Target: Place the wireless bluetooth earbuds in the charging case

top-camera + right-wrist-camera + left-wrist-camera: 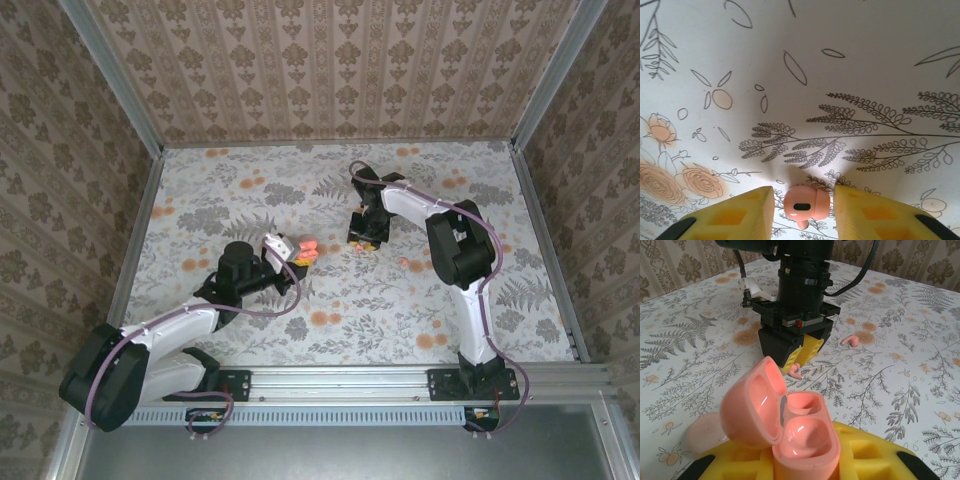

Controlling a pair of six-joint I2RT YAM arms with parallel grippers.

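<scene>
Left gripper (288, 248): clamped on the open charging case (790, 425), mid-table.
Right gripper (799, 359): narrow, straddling one earbud (806, 202), seemingly untouched.
Handling: tiny, light, glossy, slippery; pinch the bulb's sides.
Second earbud (852, 341): loose, rightward.

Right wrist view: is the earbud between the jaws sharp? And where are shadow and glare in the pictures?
Right wrist view: the earbud is fairly sharp, and a soft grey shadow lies on the table just beyond it. Left wrist view: white glare spots shine inside the open charging case.
</scene>
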